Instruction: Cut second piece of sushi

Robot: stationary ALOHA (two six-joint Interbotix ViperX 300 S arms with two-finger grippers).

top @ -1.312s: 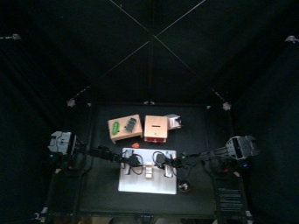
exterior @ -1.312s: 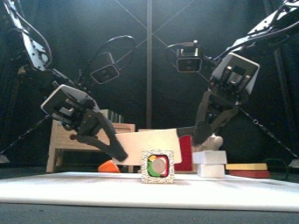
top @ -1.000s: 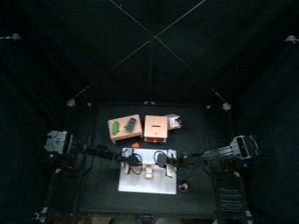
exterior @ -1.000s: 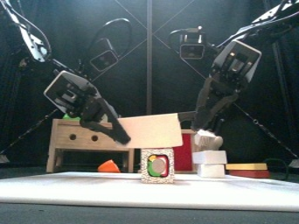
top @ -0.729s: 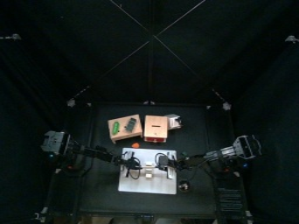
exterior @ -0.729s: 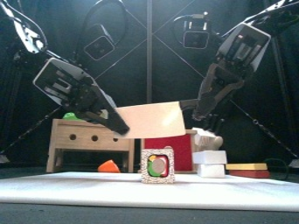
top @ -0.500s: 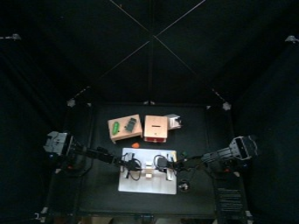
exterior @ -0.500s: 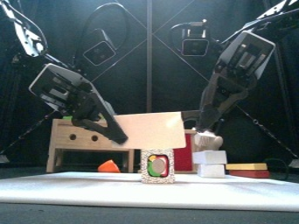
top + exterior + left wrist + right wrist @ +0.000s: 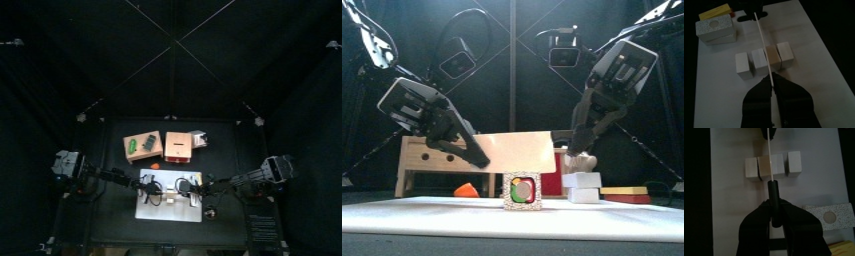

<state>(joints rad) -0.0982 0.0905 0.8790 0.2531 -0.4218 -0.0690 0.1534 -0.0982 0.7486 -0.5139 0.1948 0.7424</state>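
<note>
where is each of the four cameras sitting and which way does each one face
Top view: high overhead, looking down at a slant toward the back wall; table in the lower half, white board, an arm from each side.
Front view: table height at the front edge, looking level; sushi roll near, both arms behind holding a flat cutter.
Left wrist view: on the left arm, looking along the left gripper over the sushi pieces.
Right wrist view: on the right arm, looking along the right gripper.
Shared: both wrist views show the thin cutter edge above the same pieces.
</note>
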